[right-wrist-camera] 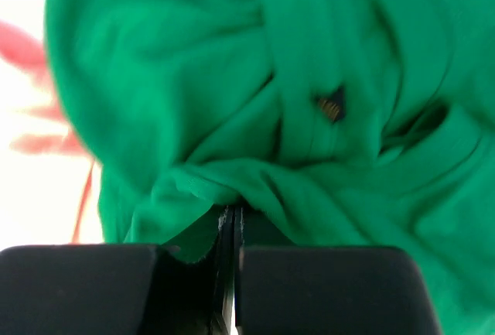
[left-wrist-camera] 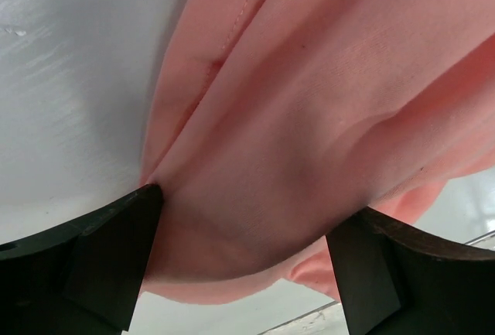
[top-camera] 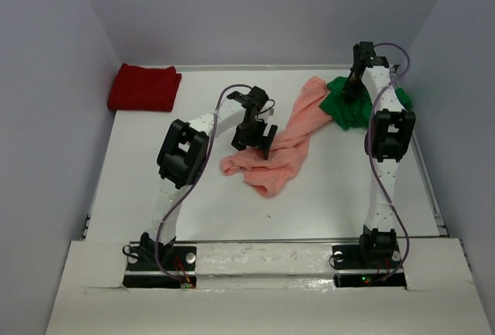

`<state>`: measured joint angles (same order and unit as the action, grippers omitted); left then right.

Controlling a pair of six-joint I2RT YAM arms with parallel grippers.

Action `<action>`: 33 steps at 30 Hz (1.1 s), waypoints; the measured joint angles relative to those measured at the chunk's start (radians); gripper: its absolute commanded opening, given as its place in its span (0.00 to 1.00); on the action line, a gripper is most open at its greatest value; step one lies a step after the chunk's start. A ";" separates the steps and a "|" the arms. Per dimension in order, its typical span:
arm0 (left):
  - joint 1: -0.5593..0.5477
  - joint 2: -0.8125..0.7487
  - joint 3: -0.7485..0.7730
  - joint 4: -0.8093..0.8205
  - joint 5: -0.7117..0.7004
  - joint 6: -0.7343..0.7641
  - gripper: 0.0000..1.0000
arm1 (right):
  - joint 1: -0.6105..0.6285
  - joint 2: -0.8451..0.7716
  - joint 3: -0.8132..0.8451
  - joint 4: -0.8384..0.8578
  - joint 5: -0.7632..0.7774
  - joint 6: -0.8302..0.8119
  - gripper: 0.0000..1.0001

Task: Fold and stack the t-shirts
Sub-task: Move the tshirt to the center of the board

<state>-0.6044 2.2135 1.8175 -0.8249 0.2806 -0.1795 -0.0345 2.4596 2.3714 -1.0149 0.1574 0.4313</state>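
Two spread L fingers straddle bunched pink tee

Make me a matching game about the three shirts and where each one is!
Shirts:
1. pink shirt
2. dark red shirt
3. green shirt

Places:
A. a neat pile in the far left corner
B. far right, pinched by the shut right gripper
C. crumpled in the middle, between the fingers of the open left gripper

Pairs: 1-C, 2-A, 3-B

No legible text, labels or numbers
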 measured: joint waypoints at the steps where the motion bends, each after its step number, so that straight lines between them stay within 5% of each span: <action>1: -0.004 0.002 0.000 -0.010 -0.013 0.000 0.96 | -0.005 0.018 0.024 -0.002 0.007 0.000 0.00; 18: -0.001 -0.083 -0.176 -0.019 -0.114 -0.018 0.95 | -0.062 0.093 0.128 0.194 0.166 -0.029 0.00; 22: 0.061 -0.142 -0.283 -0.021 -0.129 -0.040 0.96 | -0.077 0.087 0.139 0.238 0.147 -0.042 0.18; 24: 0.116 -0.182 -0.347 -0.023 -0.140 -0.051 0.96 | -0.083 0.065 0.138 0.257 0.114 -0.035 0.47; 26: 0.166 -0.218 -0.405 -0.020 -0.152 -0.063 0.95 | -0.086 0.028 0.121 0.272 0.064 -0.037 0.62; 33: 0.311 -0.310 -0.509 -0.021 -0.219 -0.100 0.96 | -0.089 -0.149 0.064 0.273 -0.234 -0.014 0.65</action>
<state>-0.2935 1.9038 1.3090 -0.8463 0.0616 -0.2790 -0.1234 2.3104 2.4355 -0.7422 -0.0765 0.4168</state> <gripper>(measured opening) 0.953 0.655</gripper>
